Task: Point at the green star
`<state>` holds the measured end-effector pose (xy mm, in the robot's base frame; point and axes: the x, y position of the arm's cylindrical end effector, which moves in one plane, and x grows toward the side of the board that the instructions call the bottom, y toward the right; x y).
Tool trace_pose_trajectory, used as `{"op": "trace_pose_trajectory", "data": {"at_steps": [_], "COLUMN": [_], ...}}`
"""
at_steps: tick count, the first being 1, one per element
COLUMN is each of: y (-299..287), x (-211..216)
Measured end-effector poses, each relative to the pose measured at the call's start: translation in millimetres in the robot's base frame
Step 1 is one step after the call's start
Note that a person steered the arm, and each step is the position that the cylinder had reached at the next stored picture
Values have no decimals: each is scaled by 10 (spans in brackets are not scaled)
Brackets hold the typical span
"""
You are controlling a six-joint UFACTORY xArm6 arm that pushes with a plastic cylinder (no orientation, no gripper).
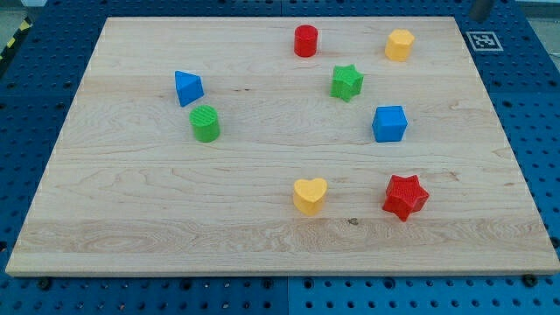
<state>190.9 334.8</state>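
Observation:
The green star [347, 82] lies on the wooden board [131, 219], right of centre towards the view's top. Only a short dark stub of my rod shows at the view's top right edge. Its lower end, my tip [479, 17], is beyond the board's top right corner, far up and right of the green star. The nearest block to the tip is the yellow hexagon [399, 45].
A red cylinder [305, 41] sits up-left of the star and a blue cube [389, 123] down-right of it. A blue triangle [187, 87] and green cylinder [206, 123] lie at left. A yellow heart [310, 195] and red star [405, 196] lie near the bottom. A marker tag [482, 40] sits off the board's top right.

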Motion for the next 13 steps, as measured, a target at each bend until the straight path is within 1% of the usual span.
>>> {"op": "trace_pose_trajectory", "data": {"at_steps": [9, 10, 12, 13], "y": [-51, -51, -62, -414], "x": [9, 85, 869, 1246]}}
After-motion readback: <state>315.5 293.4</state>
